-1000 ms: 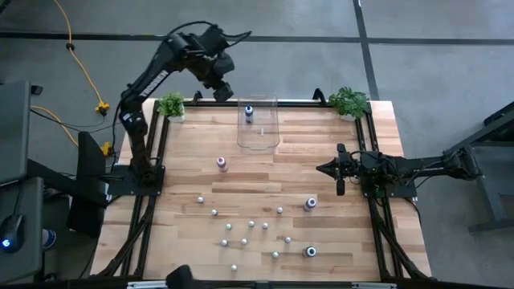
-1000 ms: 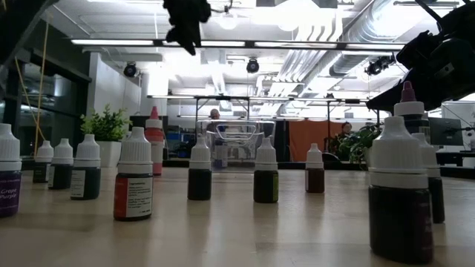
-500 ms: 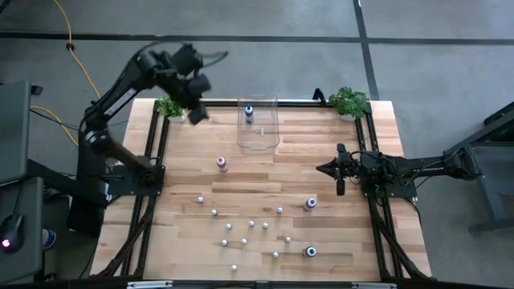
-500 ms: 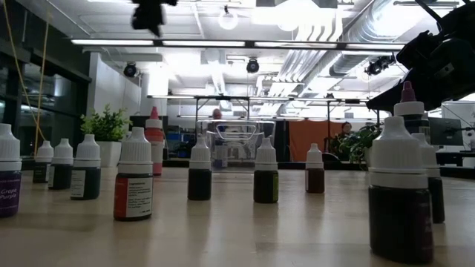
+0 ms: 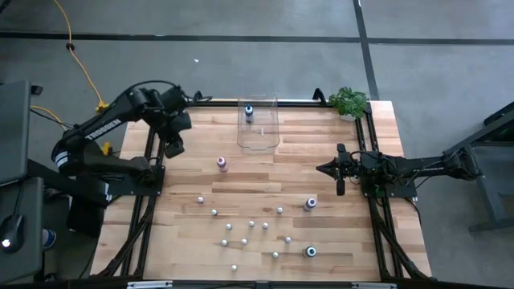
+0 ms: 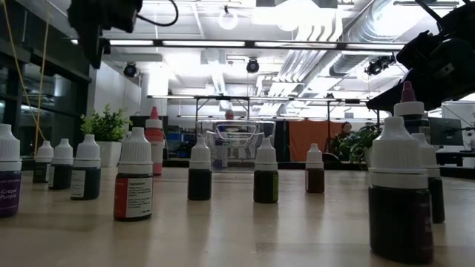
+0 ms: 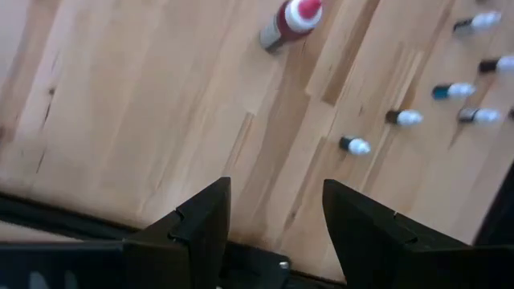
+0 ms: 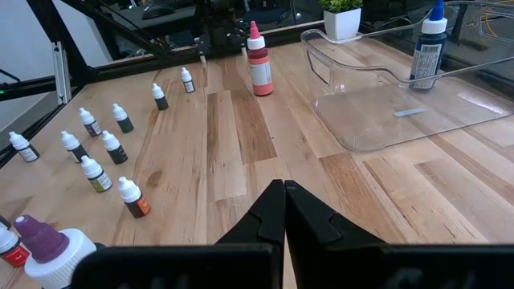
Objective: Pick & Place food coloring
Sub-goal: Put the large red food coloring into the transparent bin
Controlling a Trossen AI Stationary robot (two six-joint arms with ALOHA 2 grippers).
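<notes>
I see the left gripper (image 5: 173, 138) at the upper left of the overhead frame, over the table's (image 5: 321, 160) left edge by the frame rail, holding nothing. In its wrist view its two fingers (image 7: 201, 221) stand spread with bare wood between them. A red bottle with white cap (image 7: 289, 20) lies ahead of it, plus a few tiny bottles (image 7: 353, 145) further on.

The right gripper (image 5: 338, 170) sits at the right middle of the overhead frame, low over the table, pointing left. In its wrist view the fingers (image 8: 269, 213) are pressed together, nothing between them.

The food coloring: one blue-capped bottle (image 5: 248, 111) stands upright inside the clear bin (image 5: 258, 138) at top centre, near the bin's far wall. The pink-capped one (image 5: 222, 164) stands alone on the table below and left of the bin. A purple bottle (image 5: 310, 204) is right of centre, a dark one (image 5: 310, 252) lower right. The cluster of tiny white-capped bottles (image 5: 250, 225) is scattered across the lower middle of the overhead frame, all upright, apart from each other.

A potted plant (image 5: 348, 102) is at the upper right corner of the table.
</notes>
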